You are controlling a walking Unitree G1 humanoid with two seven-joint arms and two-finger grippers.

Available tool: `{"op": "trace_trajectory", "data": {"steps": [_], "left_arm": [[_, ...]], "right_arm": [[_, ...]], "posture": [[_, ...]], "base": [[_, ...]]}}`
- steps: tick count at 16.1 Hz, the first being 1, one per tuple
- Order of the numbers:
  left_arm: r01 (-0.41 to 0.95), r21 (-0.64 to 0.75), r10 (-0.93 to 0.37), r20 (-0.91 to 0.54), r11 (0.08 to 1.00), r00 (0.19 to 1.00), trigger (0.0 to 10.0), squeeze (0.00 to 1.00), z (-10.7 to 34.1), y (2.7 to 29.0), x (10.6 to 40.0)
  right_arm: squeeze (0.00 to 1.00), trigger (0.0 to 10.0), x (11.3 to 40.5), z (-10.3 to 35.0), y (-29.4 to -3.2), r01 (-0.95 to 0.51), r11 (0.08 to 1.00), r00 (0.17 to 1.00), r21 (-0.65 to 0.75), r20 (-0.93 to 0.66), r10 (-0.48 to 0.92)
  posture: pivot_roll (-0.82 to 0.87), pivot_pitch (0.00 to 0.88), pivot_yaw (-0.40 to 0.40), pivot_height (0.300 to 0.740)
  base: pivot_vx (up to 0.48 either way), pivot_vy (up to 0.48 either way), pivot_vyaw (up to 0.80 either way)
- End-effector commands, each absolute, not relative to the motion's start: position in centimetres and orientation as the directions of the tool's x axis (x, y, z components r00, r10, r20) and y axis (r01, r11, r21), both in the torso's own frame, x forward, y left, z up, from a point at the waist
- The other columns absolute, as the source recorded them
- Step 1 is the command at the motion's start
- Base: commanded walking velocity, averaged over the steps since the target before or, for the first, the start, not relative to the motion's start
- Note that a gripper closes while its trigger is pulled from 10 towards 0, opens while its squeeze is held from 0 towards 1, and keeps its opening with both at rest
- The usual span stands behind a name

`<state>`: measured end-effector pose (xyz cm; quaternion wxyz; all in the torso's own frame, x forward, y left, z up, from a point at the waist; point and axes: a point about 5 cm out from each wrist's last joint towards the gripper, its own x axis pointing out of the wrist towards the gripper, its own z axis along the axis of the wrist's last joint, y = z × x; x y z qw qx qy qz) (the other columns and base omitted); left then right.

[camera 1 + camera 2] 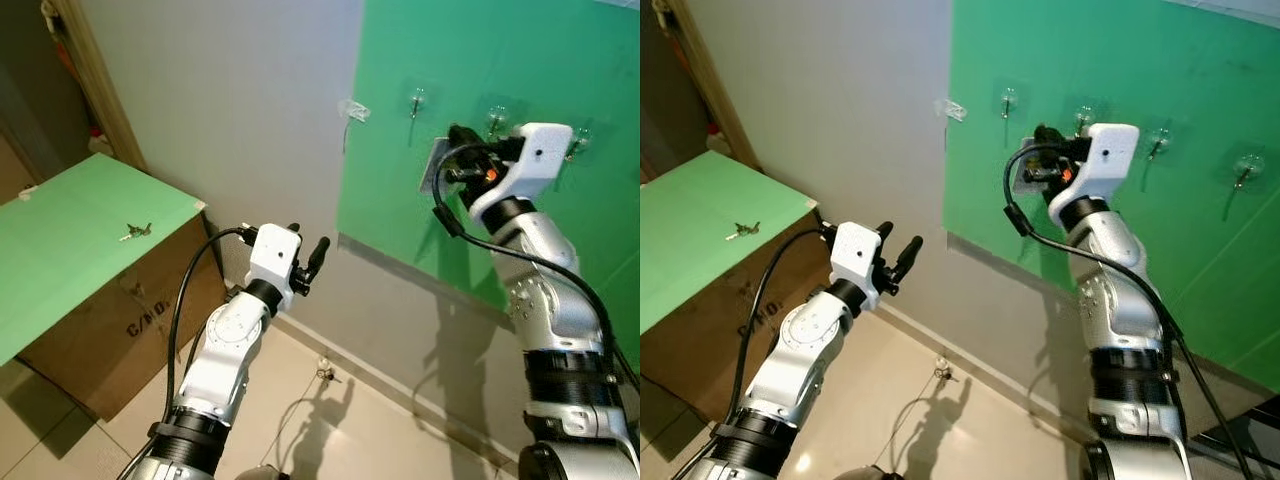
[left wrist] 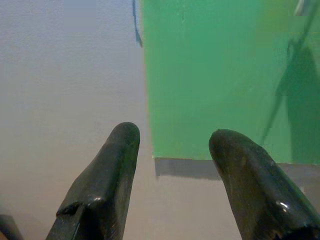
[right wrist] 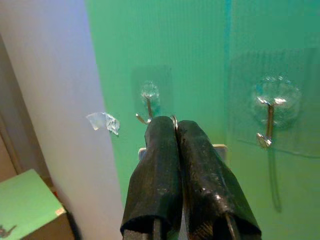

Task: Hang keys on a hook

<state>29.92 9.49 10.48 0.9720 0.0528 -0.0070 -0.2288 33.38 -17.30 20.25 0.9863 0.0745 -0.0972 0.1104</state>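
Note:
My right gripper (image 1: 456,136) is raised to the green board (image 1: 480,60) on the wall, just below and between two clear stick-on hooks. Its fingers (image 3: 165,150) are shut on a small metal key ring (image 3: 174,119), and a grey tag (image 1: 437,166) hangs beneath them. The nearest hook (image 3: 146,107) is right behind the fingertips; a second hook (image 3: 267,117) is to one side. Another bunch of keys (image 1: 135,231) lies on the green-topped box at the left. My left gripper (image 1: 310,250) is open and holds nothing, low and pointing at the wall.
A cardboard box (image 1: 110,330) with a green top stands at the left against the wall. More hooks (image 1: 1244,170) line the board to the right. A small metal object (image 1: 325,372) lies on the tiled floor near the skirting. A door frame (image 1: 95,80) stands at the far left.

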Motion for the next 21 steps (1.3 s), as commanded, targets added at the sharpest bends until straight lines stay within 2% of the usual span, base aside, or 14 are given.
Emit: {"op": "trace_trajectory", "data": {"steps": [1, 7, 9, 11, 17, 21], "left_arm": [[0.459, 0.116, -0.460, -0.014, 0.881, 0.888, 10.0, 0.00, 10.4, 9.3, 29.8], [0.479, 0.112, -0.480, -0.021, 0.870, 0.877, 10.0, 0.00, 10.3, 9.0, 29.8], [0.540, 0.088, -0.541, -0.017, 0.837, 0.841, 10.0, 0.00, 10.2, 8.3, 29.4], [0.571, 0.180, -0.573, -0.048, 0.801, 0.818, 10.0, 0.00, 9.1, 8.0, 29.3], [0.635, 0.250, -0.651, -0.025, 0.731, 0.759, 10.0, 0.00, 9.1, 6.7, 29.3], [0.635, 0.246, -0.651, -0.021, 0.732, 0.759, 10.0, 0.00, 9.0, 6.6, 29.4]], "right_arm": [[0.00, 0.0, 33.2, 20.3, -17.8, -0.210, 0.973, 0.960, 0.101, 0.208, 0.186], [0.00, 0.0, 32.6, 20.6, -18.9, -0.139, 0.988, 0.966, 0.067, 0.229, 0.121], [0.00, 0.0, 32.9, 21.1, -19.1, -0.128, 0.990, 0.964, 0.062, 0.244, 0.109], [0.00, 0.0, 33.2, 21.7, -19.4, -0.121, 0.991, 0.961, 0.059, 0.259, 0.102], [0.00, 0.0, 33.6, 22.2, -18.9, -0.145, 0.987, 0.956, 0.072, 0.266, 0.121], [0.00, 0.0, 33.8, 21.3, -19.1, -0.167, 0.954, 0.970, 0.248, 0.216, 0.113]], "posture": [[-0.09, 0.000, 0.030, 0.740], [-0.10, 0.000, 0.039, 0.740], [-0.10, 0.000, 0.039, 0.740], [-0.10, 0.000, 0.035, 0.740], [-0.10, 0.000, 0.035, 0.740], [-0.10, 0.000, 0.038, 0.740]], "base": [[0.000, 0.000, 0.00], [0.000, 0.000, 0.00], [0.000, 0.000, 0.00], [0.000, 0.000, 0.00], [0.000, 0.000, 0.00], [0.000, 0.000, 0.00]]}}
